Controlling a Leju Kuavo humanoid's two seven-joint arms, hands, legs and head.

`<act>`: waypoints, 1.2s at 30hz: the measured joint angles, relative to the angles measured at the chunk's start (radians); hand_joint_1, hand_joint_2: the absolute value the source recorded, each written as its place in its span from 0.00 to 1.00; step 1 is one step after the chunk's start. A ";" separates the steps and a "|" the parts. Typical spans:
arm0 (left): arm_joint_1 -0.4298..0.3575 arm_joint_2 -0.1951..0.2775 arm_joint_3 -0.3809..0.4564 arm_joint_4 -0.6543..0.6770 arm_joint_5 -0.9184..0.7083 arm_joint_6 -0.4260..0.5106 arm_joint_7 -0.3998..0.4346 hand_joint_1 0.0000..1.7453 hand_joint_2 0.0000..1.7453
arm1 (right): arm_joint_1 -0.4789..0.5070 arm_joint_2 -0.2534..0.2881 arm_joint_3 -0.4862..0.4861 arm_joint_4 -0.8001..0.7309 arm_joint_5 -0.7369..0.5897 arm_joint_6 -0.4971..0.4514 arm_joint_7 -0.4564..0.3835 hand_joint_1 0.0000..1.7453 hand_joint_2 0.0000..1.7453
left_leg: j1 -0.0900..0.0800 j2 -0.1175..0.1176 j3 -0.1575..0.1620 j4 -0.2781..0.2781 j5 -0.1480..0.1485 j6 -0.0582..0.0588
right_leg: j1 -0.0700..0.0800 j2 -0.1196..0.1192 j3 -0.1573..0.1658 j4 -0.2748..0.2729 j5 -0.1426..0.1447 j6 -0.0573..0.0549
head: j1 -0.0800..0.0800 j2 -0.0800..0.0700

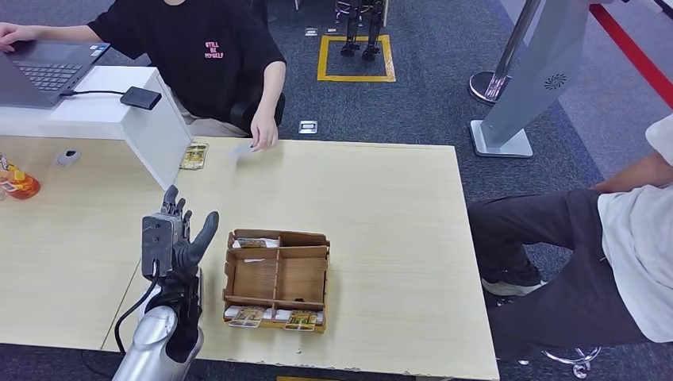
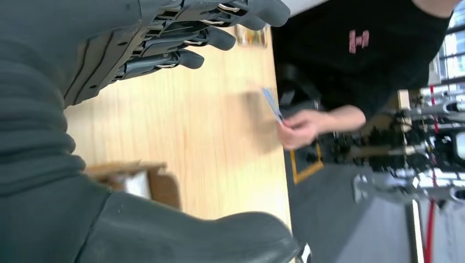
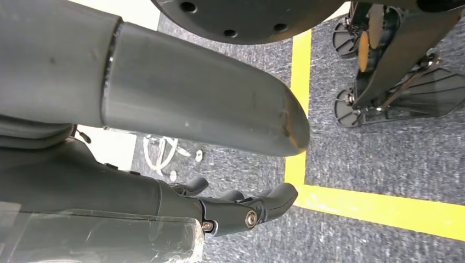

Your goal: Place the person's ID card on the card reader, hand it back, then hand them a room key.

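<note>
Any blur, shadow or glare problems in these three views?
Head view: sharp, evenly lit. Left wrist view: the left hand is soft and close up, and the person's card is blurred, casting a faint shadow on the table. Right wrist view: a dim, dark right hand.

Two people [image 1: 198,55] [image 1: 611,238], one laptop [image 1: 36,71], one wooden organizer box [image 1: 278,278] (several cards inside).

Table [image 1: 381,190] is showing pale wood grain; wooden tray [image 1: 278,278] brown; person's shirt [image 1: 198,48] black with pink lettering; floor [image 1: 421,103] grey, with yellow square marking [image 1: 356,78] at twelve o'clock.
</note>
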 joint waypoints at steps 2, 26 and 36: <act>0.047 0.009 -0.014 -0.060 0.065 -0.039 -0.006 0.00 0.00 | 0.004 0.001 -0.007 0.000 0.000 0.000 0.000 0.00 0.00 | 0.000 0.000 0.000 0.000 0.000 0.000 | 0.000 0.000 0.000 0.000 0.000 0.000 | 0.000 0.000; 0.302 0.053 -0.138 -0.366 0.240 -0.317 -0.096 0.00 1.00 | 0.013 0.017 -0.075 -0.020 0.005 0.010 -0.011 0.00 0.00 | 0.000 0.000 0.000 0.000 0.000 0.000 | 0.000 -0.001 0.000 0.000 0.000 0.000 | 0.000 0.000; 0.337 0.119 -0.203 -0.367 -0.411 0.052 -0.195 0.25 1.00 | 0.023 0.035 -0.124 -0.041 -0.006 0.019 -0.015 0.00 0.00 | 0.000 0.000 0.000 0.000 0.000 0.000 | 0.000 -0.001 0.000 0.000 0.000 0.000 | 0.000 0.000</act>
